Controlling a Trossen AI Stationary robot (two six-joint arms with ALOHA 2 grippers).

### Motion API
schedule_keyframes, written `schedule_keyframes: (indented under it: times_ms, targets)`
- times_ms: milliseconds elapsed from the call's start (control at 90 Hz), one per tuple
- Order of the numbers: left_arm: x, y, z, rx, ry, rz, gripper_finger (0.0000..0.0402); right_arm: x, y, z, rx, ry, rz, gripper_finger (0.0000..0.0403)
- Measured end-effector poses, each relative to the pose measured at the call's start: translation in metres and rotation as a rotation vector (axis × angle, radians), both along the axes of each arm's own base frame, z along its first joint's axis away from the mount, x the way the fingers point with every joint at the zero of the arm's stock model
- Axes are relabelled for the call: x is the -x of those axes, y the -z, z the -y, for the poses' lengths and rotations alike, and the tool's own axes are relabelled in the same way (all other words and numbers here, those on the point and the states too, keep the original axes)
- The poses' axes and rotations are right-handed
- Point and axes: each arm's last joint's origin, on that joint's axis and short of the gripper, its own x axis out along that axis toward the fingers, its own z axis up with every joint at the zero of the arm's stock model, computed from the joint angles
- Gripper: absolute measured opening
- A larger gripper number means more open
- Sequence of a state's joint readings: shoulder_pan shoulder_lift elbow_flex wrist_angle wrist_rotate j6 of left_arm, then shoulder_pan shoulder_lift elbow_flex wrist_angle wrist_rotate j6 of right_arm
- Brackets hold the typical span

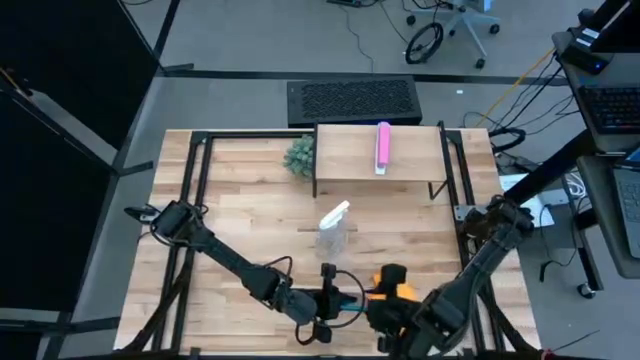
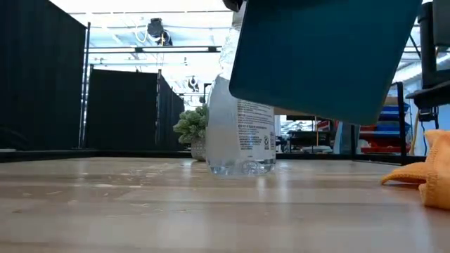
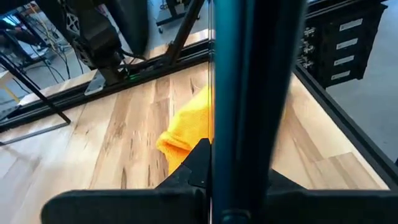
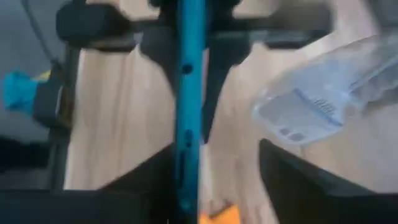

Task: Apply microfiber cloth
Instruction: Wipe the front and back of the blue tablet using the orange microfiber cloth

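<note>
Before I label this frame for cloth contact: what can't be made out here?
- Microfiber cloth, high view: mostly covered by the right arm.
- Cloth in low view: cut off by the right edge.
- Tablet screen: only its back and edges show in any view.
- Right gripper's grip: blurred in its wrist view.

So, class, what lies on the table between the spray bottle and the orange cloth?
Nothing: the tabletop is bare between the spray bottle and the orange cloth, clearest in the low view.

Spray bottle (image 1: pixel 333 231) mid-table; microfiber cloth (image 1: pixel 392 283) nearer front, right.
</note>
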State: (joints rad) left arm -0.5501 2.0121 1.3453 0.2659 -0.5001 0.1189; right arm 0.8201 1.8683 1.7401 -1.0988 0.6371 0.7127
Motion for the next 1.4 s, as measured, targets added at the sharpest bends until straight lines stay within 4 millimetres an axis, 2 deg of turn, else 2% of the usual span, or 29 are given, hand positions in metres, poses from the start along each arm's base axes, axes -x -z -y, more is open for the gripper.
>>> schedule_keyframes:
  times_ms: [67,122,278,600,744,878,1067,1178,1289,1400]
  targets:
    - [0.000,0.000,-0.001,0.000,-0.004,0.001,0.0009,0.000,0.000,0.000,-0.001,-0.013,-0.012,0.0042]
    - [-0.001,0.000,-0.001,0.002,-0.012,0.003,0.0012,0.002,0.000,-0.001,0.008,-0.023,-0.018,0.0018]
    - [0.000,0.002,-0.002,-0.015,-0.016,-0.024,0.0044,0.013,0.003,-0.001,0.043,-0.002,-0.069,0.0013]
    - [0.006,0.007,0.002,-0.037,-0.004,-0.079,0.0148,0.057,0.014,0.006,0.195,0.163,-0.219,0.0007]
    - [0.007,0.007,0.004,-0.020,-0.002,-0.076,0.0160,0.067,0.049,0.017,0.325,0.186,-0.282,0.0007]
    - [0.007,0.007,0.004,-0.019,-0.003,-0.075,0.0161,0.074,0.086,0.038,0.467,0.218,-0.328,0.0008]
    - [0.007,0.007,0.005,-0.018,-0.003,-0.074,0.0161,0.085,0.126,0.059,0.547,0.243,-0.345,0.0012]
    - [0.007,0.007,0.005,-0.018,-0.003,-0.075,0.0161,0.093,0.144,0.067,0.548,0.250,-0.359,0.0015]
    - [0.007,0.007,0.005,-0.015,-0.009,-0.070,0.0161,0.100,0.154,0.069,0.542,0.249,-0.358,0.0019]
    - [0.007,0.007,0.005,0.000,-0.015,-0.070,0.0161,0.104,0.159,0.066,0.509,0.247,-0.358,0.0047]
